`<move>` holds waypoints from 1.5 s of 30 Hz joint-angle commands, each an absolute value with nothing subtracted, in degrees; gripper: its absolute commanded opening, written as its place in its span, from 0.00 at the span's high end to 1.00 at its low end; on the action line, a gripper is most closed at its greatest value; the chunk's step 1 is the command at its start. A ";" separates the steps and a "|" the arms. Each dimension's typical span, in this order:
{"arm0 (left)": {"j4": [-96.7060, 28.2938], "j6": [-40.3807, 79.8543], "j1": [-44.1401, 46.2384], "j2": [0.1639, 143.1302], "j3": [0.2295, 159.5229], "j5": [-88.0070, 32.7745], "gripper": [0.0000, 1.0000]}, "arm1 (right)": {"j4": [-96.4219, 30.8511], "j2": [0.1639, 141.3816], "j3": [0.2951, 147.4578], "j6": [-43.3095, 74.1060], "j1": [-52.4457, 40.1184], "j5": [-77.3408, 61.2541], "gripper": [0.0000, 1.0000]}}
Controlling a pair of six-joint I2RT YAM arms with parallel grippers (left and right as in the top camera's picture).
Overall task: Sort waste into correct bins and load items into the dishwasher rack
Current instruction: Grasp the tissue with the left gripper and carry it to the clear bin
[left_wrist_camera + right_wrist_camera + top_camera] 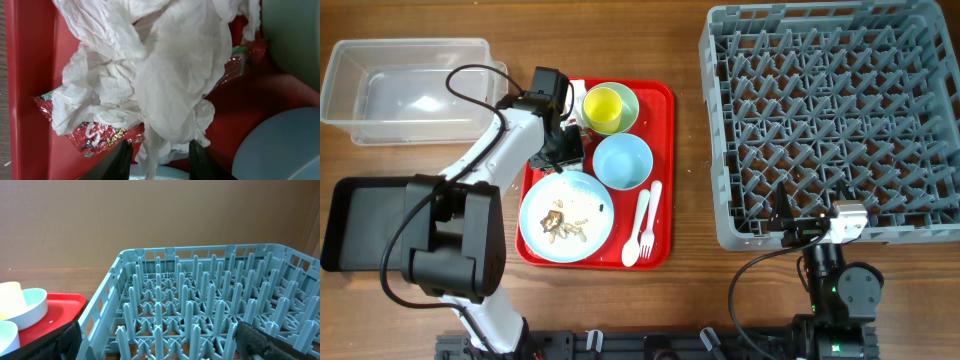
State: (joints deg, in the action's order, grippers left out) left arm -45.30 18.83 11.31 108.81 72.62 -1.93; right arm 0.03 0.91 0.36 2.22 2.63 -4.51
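A crumpled white napkin (pixel 165 65) lies on a red-and-white wrapper (pixel 100 135) on the red serving tray (pixel 660 170). My left gripper (pixel 159 160) is closing, its fingers either side of the napkin's hanging tail; in the overhead view it (pixel 560 150) is over the tray's left side. The light blue plate (pixel 567 215) holds food scraps (pixel 560 222). A light blue bowl (pixel 622 161), a yellow cup (pixel 603 108) in a pale green bowl (pixel 630 98), and a white fork and spoon (pixel 642 225) are on the tray. My right gripper (pixel 160 342) is open and empty at the front edge of the grey rack (pixel 830 120).
The clear tub (pixel 410 85) stands at the back left and the black tray (pixel 360 220) at the front left, partly under my left arm. The rack (pixel 200 310) fills the right wrist view, with the red tray's edge (pixel 55 310) to its left.
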 commanded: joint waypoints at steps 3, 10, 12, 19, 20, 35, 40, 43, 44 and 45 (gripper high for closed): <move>-44.75 20.67 11.46 109.60 73.38 -0.34 0.75 | 0.25 0.60 0.30 1.61 2.92 -5.02 0.00; -46.35 21.93 11.46 108.68 73.93 -5.98 0.96 | 0.25 0.60 0.30 1.61 2.92 -5.04 0.00; -47.81 21.93 11.46 107.63 74.78 -9.06 0.96 | 0.25 0.60 0.30 1.61 2.92 -5.04 0.00; -52.86 21.93 11.44 99.63 77.87 -12.82 0.96 | 0.25 0.60 0.30 1.58 2.92 -5.02 0.00; -53.01 21.93 11.44 98.06 78.02 -12.82 0.96 | 0.25 0.60 0.30 1.61 2.92 -5.02 0.00; -43.97 21.91 7.90 87.33 78.02 4.29 0.96 | 0.25 0.60 0.30 1.61 2.92 -5.02 0.00; -28.84 21.89 3.84 87.46 78.02 19.03 0.96 | 0.25 0.60 0.30 1.58 2.92 -5.02 0.00; -19.66 21.87 -0.38 87.77 78.02 19.40 0.96 | 0.25 0.60 0.30 1.58 2.92 -5.04 0.00; -17.21 21.89 -1.89 88.23 78.02 19.38 0.96 | 0.25 0.60 0.30 1.58 2.92 -5.02 0.00; -15.55 21.89 -3.01 88.88 78.02 19.33 0.96 | 0.25 0.60 0.30 1.58 2.92 -5.04 0.00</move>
